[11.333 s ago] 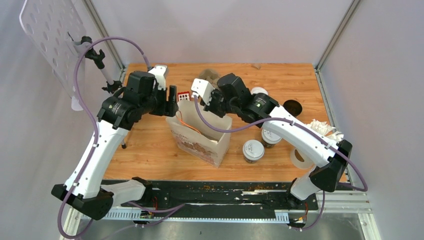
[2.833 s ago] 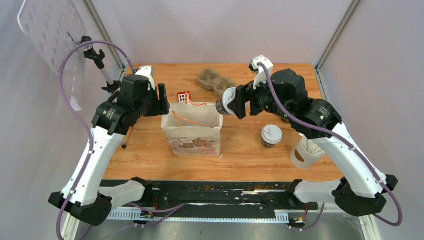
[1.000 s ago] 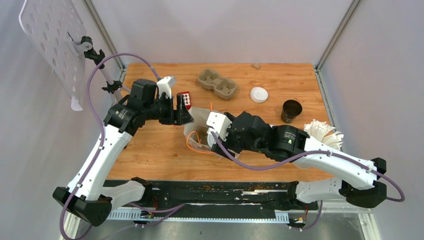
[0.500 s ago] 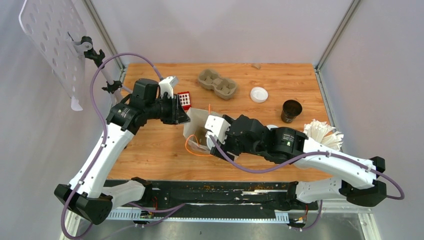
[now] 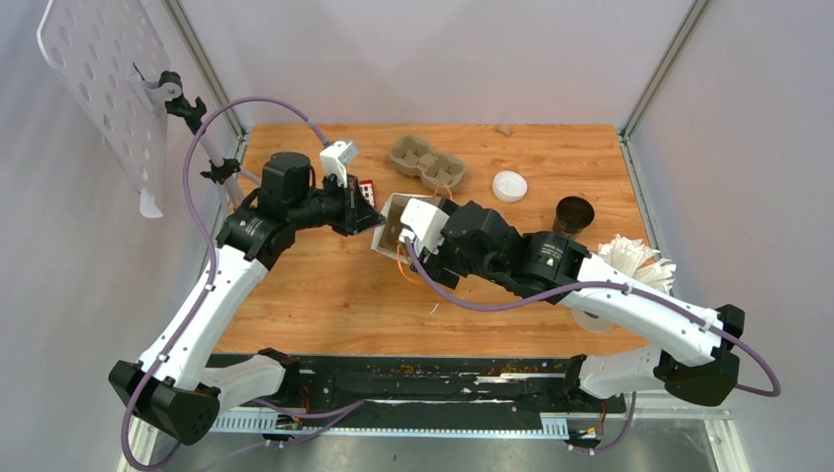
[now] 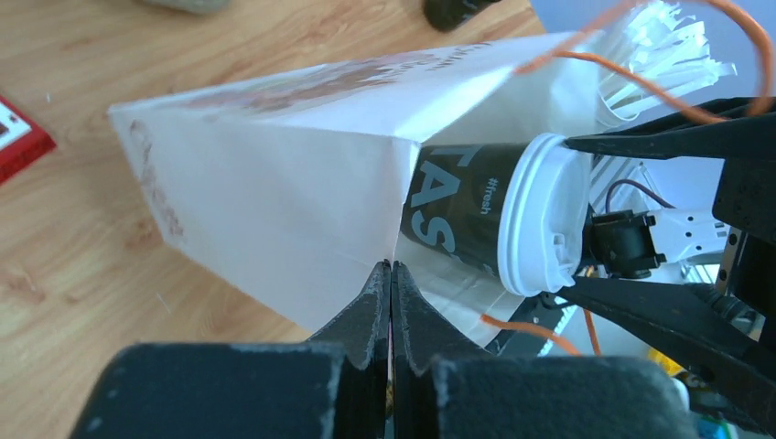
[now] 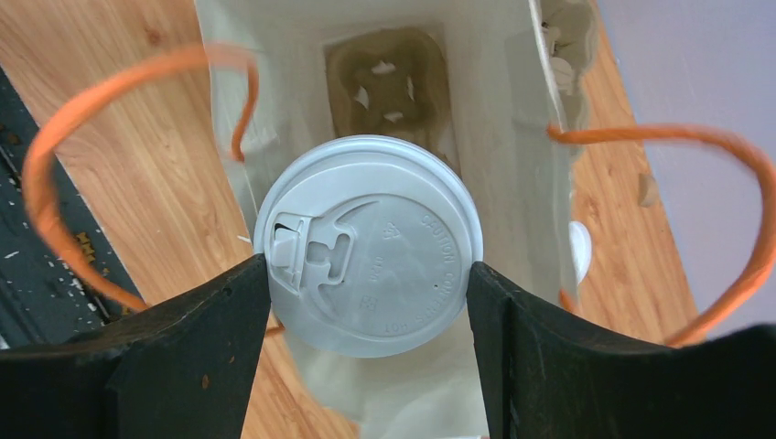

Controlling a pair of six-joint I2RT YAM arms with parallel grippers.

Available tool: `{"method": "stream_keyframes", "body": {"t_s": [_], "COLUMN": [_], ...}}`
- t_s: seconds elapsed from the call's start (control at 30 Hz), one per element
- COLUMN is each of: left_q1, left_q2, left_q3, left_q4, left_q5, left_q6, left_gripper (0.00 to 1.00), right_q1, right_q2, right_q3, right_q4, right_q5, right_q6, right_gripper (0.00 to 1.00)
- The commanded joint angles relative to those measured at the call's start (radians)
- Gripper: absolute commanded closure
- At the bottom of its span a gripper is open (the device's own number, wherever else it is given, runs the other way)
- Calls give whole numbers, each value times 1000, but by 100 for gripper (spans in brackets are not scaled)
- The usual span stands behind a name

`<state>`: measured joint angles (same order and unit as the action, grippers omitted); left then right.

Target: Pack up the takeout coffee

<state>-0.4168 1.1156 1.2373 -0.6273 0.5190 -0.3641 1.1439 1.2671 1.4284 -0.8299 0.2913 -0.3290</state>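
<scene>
Over wood tabletop, paper bag partly hides the takeout coffee.

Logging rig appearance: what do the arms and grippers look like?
White links, black joints, a purple cable along each arm: left arm, right arm. The left gripper and right gripper have black tapered fingers.
</scene>
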Motion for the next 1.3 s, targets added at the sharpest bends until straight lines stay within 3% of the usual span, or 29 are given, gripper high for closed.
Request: {"method": "stream_keyframes", "body": {"t_s": [0.0, 0.27, 0.43, 0.63, 0.77, 1.0, 1.27], "left_q1": [-5, -5, -5, -5, -5, -5, -5], "left_q2": [-41, -100, -95, -100, -118, -140, -154], "left_q3": [-24, -125, -132, -103, -83, -97, -155], "left_q4": [112, 159, 138, -5, -57, -76, -65], "left_q5": [39, 37, 20, -90, -85, -44, -42], "left_q6": [67, 89, 63, 73, 72, 57, 32], "left_gripper": [99, 98, 90, 63, 46, 33, 28], "right_q1": [-6, -15, -15, -1, 10, 16, 23], "right_q2": [6, -39, -41, -56, -57, -50, -37], "right_q3": [42, -104, -153, -186, -206, -222, -251], "right_q4": [45, 161, 191, 196, 200, 247, 296], "right_q5": [24, 6, -54, -76, -59, -17, -5], "right_q6": [-71, -134, -147, -133, -150, -178, -217], "right_gripper": [34, 34, 36, 36, 37, 37, 37]}}
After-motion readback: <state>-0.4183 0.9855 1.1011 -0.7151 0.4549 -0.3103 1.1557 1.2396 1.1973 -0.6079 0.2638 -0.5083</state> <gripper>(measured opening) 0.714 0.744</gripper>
